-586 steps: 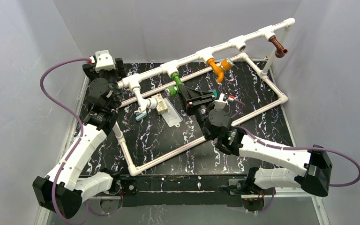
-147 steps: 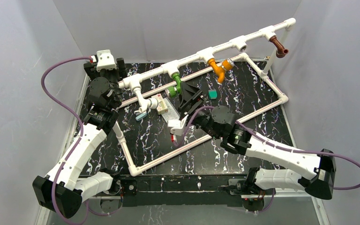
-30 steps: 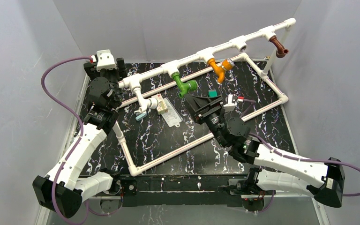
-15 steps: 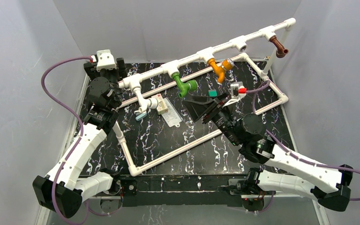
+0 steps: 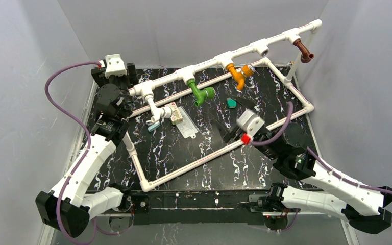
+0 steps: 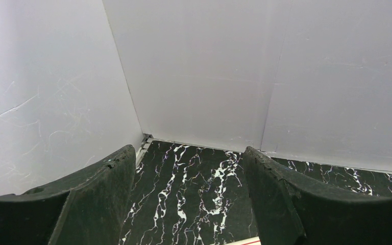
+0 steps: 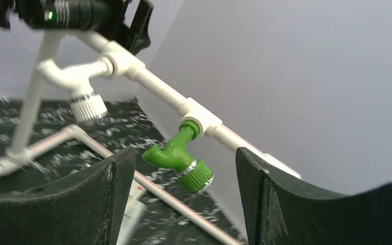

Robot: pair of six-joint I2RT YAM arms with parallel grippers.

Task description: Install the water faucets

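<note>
My right pincer (image 7: 182, 154) stands apart, empty; from above its dark fingers are lost against the black marbled tabletop (image 5: 173, 153). Beyond them, blurred, the glossy green faucet (image 5: 200, 93) hangs bent-spouted from a tee on the white pipe (image 5: 206, 64). My left pincer (image 6: 189, 153), likewise apart, faces bare walls, its fingers cut off.

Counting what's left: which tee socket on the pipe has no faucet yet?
The open tee socket between the orange faucet and the brown faucet; the other four each hold one.
</note>
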